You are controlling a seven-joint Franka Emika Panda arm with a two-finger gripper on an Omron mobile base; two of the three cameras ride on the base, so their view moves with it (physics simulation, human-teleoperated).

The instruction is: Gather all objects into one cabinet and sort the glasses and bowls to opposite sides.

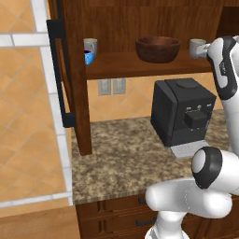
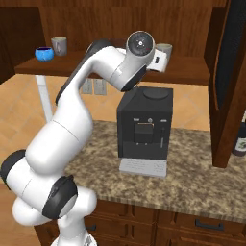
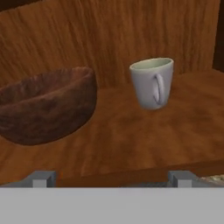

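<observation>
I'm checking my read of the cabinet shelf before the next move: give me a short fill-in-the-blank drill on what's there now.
1. The wooden bowl sits on the cabinet shelf between the blue mug and a pale ____.
2. The gripper faces the pale mug with its jaws ____.
3. On the counter below the shelf stands a black ____.

Missing words: mug; open; coffee machine

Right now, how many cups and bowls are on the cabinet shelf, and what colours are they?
Pale grey-white mugs: 2, one at the left end and one to the right of the bowl
Blue mug: 1
Brown wooden bowl: 1
Total: 4 things on the shelf
</observation>
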